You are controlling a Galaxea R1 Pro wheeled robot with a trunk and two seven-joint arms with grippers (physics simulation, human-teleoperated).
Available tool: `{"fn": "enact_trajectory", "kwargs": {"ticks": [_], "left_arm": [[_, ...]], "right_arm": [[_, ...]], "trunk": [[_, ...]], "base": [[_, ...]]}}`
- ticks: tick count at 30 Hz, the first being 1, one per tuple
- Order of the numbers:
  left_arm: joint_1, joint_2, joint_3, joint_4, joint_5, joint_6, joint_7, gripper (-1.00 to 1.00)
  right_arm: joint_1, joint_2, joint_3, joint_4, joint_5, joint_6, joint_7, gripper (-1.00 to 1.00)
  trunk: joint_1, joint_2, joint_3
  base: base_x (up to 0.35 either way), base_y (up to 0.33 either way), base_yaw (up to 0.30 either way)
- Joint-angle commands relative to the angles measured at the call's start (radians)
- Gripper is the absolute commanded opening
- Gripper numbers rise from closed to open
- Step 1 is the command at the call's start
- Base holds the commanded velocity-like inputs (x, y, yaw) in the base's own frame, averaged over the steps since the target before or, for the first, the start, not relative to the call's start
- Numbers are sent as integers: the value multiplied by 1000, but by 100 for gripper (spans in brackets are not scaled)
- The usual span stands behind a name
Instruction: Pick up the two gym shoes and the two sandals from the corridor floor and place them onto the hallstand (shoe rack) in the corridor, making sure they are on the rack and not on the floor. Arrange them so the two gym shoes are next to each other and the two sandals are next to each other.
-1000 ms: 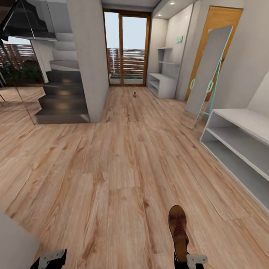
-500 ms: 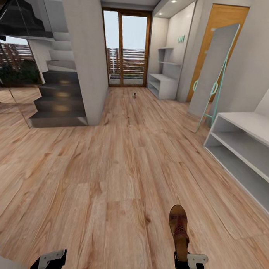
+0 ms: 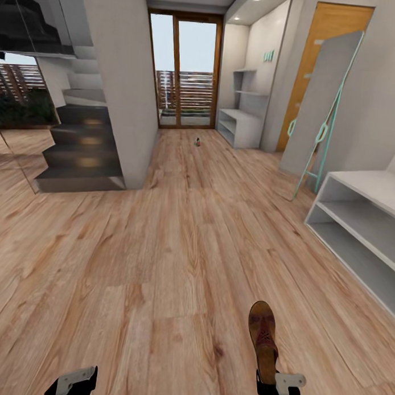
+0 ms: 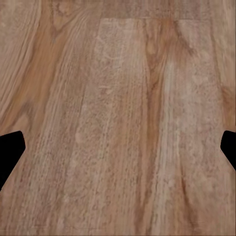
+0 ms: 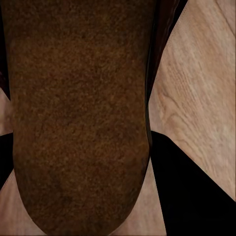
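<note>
A dark brown sandal [image 3: 263, 336] with a tan insole sticks forward from my right gripper [image 3: 272, 382], which is shut on its heel end low over the corridor floor [image 3: 161, 247]. In the right wrist view the sandal's brown sole [image 5: 78, 98] sits between the black fingers [image 5: 189, 191]. My left gripper [image 3: 71, 382] is open, and its dark fingertips [image 4: 10, 152] stand wide apart over bare planks. Far down the corridor stands the pale-grey hallstand [image 3: 241, 126] with shelves and teal letters [image 3: 268, 56] above. A small object [image 3: 197, 141], too small to identify, lies on the floor near it.
A straight-sided white bench unit [image 3: 362, 220] runs along the right wall, with a leaning mirror on a teal frame [image 3: 323, 105] and an orange door [image 3: 316, 48] beyond. A grey pillar [image 3: 121, 86] and dark stairs [image 3: 79, 153] stand on the left. Glass doors [image 3: 183, 72] close the far end.
The whole view has shifted as I move: the white bench slid right, the stairs and pillar slid left. The sandal stays in my right gripper; both arms keep their pose.
</note>
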Motion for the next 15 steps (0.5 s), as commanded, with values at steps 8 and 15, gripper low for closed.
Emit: {"fn": "enact_trajectory", "kwargs": {"ticks": [8,15], "left_arm": [[-1,1,1,32,-4,-4,-2,100],[-1,1,-2,40,-8,-5,-3,100]], "right_arm": [[-1,-3,8,2,-1,-1,-7,-100],[-1,-3,9,3,0,-1,-6,-100]], "trunk": [[0,0,-1],[0,0,-1]], "base": [[339,0,0],[339,0,0]]}}
